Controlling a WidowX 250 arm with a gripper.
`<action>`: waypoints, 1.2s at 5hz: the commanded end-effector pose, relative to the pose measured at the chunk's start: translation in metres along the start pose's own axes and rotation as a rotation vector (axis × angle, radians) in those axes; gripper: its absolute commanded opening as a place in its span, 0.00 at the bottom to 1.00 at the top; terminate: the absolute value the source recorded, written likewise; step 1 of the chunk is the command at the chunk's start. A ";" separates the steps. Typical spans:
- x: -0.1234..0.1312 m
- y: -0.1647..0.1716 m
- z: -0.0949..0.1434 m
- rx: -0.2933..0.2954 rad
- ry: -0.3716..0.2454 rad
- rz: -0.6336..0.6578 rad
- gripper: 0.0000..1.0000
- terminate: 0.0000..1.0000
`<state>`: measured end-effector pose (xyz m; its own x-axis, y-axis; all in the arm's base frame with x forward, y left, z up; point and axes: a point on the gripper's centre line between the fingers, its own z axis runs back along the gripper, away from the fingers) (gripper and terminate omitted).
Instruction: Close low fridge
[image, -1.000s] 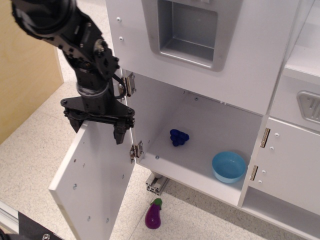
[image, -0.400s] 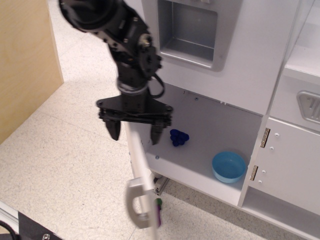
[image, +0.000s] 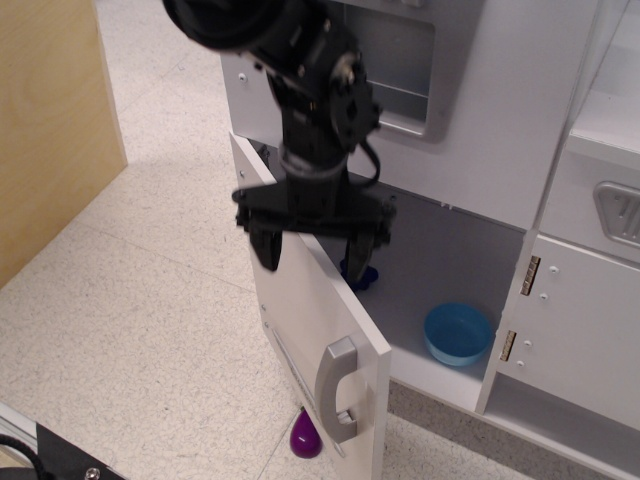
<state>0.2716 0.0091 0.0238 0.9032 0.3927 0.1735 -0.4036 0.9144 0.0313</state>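
The low fridge (image: 450, 250) is the white compartment under the dispenser panel. Its large white door (image: 310, 330) stands partly swung in, hinged at the left, with the grey bar handle (image: 336, 388) near its free edge. My black gripper (image: 313, 255) is open and empty, its fingers (image: 268, 247) straddling the door's top edge, one on the outer side and one on the inner side. Inside the fridge lie a blue toy (image: 362, 275), partly hidden by my gripper, and a blue bowl (image: 458, 334).
A purple eggplant toy (image: 305, 435) lies on the floor under the door. A grey recessed dispenser panel (image: 400, 60) is above. A smaller white cabinet door (image: 585, 340) is at right. A wooden panel (image: 50, 120) stands at left.
The door has swung from wide open toward the fridge, its outer face and handle now in view. My gripper moved right with it, staying open over the door's top edge.
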 end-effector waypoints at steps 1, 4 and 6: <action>-0.015 0.009 0.058 -0.097 -0.040 -0.042 1.00 0.00; -0.037 0.088 -0.014 0.003 -0.029 -0.133 1.00 0.00; -0.023 0.068 -0.062 0.014 -0.026 -0.084 1.00 0.00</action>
<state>0.2311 0.0620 -0.0480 0.9328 0.3167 0.1719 -0.3310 0.9416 0.0617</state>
